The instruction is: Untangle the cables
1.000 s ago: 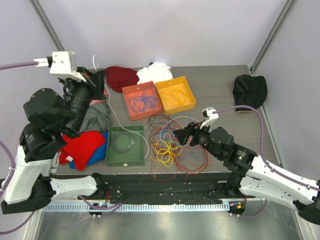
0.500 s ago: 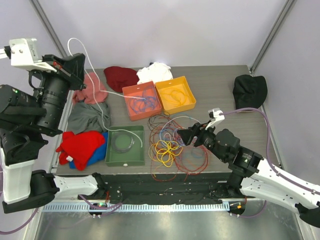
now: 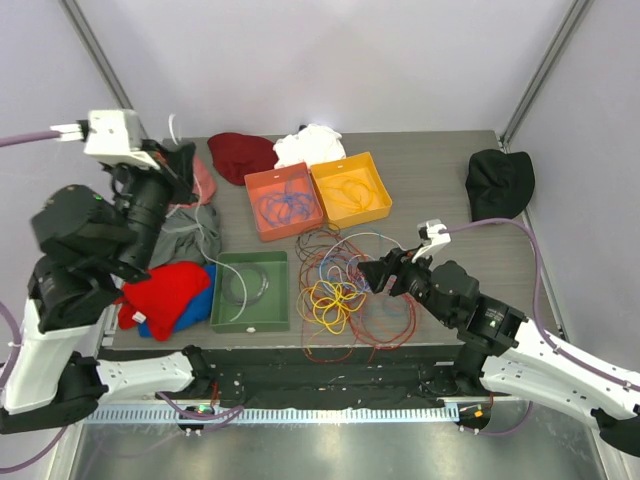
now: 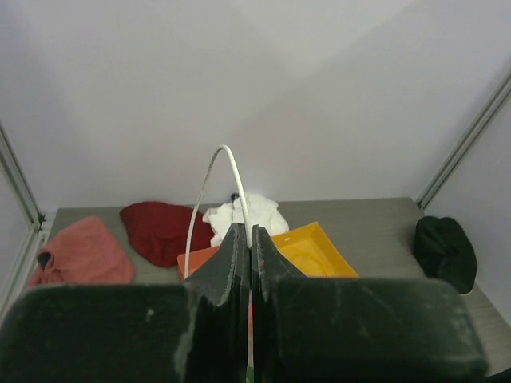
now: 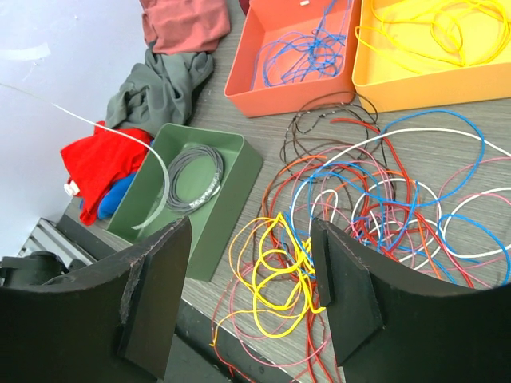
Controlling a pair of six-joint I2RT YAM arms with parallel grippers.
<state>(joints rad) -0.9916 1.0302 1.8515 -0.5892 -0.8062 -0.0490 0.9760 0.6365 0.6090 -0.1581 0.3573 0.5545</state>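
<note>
A tangle of thin cables in red, yellow, blue, white and orange lies on the table front centre; it also shows in the right wrist view. My left gripper is raised at the far left and shut on a white cable that arches up from its tips; the cable hangs down into the green tray. My right gripper is open and empty, hovering well above the table, to the right of the yellow loops of the tangle.
An orange tray holds blue cables, a yellow tray holds yellow cable, and the green tray holds a grey coil. Cloths in red, grey, pink and dark red lie left; a white cloth is at the back and a black cap at the right.
My left arm has swung outward and back with the white cable, whose hanging loop now drops into the green tray. My right gripper has barely moved.
</note>
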